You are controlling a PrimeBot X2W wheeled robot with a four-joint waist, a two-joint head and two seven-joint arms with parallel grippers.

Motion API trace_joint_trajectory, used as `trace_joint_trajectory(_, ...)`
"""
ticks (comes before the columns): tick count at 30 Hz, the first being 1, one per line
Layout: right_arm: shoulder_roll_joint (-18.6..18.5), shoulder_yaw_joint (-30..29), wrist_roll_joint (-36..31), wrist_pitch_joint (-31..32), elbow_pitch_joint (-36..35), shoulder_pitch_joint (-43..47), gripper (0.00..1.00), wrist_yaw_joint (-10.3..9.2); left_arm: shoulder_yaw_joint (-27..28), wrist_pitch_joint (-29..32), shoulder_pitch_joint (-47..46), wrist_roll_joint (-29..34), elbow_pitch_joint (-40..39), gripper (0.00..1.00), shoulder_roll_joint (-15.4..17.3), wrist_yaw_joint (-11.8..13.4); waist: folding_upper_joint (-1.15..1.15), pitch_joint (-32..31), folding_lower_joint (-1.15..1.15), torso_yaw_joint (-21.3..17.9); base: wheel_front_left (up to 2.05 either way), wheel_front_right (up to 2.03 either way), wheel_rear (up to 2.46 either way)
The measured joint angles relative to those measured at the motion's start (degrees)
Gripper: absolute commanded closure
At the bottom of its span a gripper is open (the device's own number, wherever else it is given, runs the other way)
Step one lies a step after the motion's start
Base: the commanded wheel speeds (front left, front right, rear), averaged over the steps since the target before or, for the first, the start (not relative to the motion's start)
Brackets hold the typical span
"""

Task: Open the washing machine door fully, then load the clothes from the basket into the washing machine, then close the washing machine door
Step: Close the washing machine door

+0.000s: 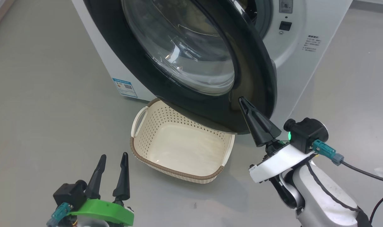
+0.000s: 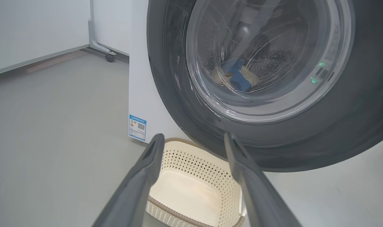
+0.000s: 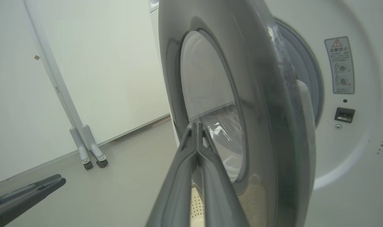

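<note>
Right jaws clenched on nothing, tip right up against the glossy black ring of the door (image 1: 257,72) — it's half open, hanging over the empty basket (image 1: 166,123). Left jaws spread wide, empty, low by the basket. Clothes (image 2: 238,77) already sit in the drum. My guess: that tip could skid off the slick curve, so the door never latches.
</note>
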Motion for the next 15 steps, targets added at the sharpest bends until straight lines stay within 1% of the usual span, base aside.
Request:
trace_joint_trajectory(8, -0.6, -1.5, 0.9, 0.0, 1.6, -2.4, 1.0, 0.0, -0.8, 0.0, -0.8, -0.2, -1.5, 0.0, -0.3, -0.1, 0.0, 1.9, 0.0, 2.5, 0.0, 0.0, 0.0)
trace_joint_trajectory(15, -0.6, -2.0, 1.5, 0.0, 2.1, -4.7, 1.0, 0.0, 0.1, 0.0, -0.8, -0.2, -2.7, 0.0, -0.4, -0.5, 0.0, 3.6, 0.0, 3.0, 0.0, 0.0, 0.0)
